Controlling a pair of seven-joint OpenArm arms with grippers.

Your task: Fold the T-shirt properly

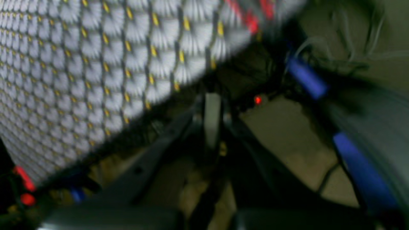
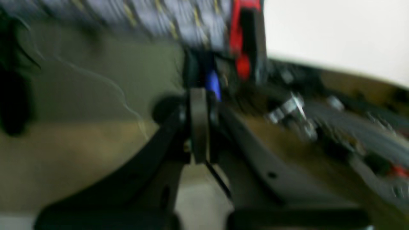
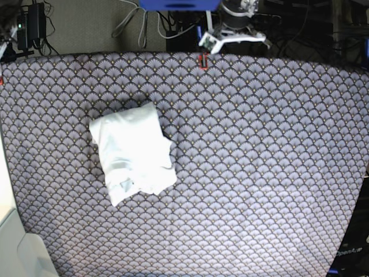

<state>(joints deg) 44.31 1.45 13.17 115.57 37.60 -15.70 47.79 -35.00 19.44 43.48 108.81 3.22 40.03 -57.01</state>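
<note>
1. In the base view I see the T-shirt (image 3: 133, 152) lying folded into a compact, wrinkled white bundle in the left half of the frame, a little below the middle, on the purple scallop-patterned tablecloth (image 3: 259, 173).
2. The bundle sits slightly askew, its upper edge tilted toward the upper right, with a looser flap sticking out at its lower right.
3. Neither arm shows over the cloth in the base view, so the T-shirt lies well apart from both grippers and nothing touches it.
4. My left wrist view is badly blurred. The left gripper (image 1: 212, 118) stands at the centre of the frame with its two fingers pressed together on nothing. Above it, filling the upper left of the frame, is the tablecloth (image 1: 80, 70), and the floor lies beyond the fingers.
5. No white fabric appears in the left wrist view.
6. My right wrist view is blurred as well. The right gripper (image 2: 198, 124) is at centre frame, its fingers pressed together with nothing between them.
7. A strip of tablecloth (image 2: 166, 19) runs across the top of that view, above the fingertips, beside a red clamp (image 2: 241, 38); I cannot make out the T-shirt there.
</note>
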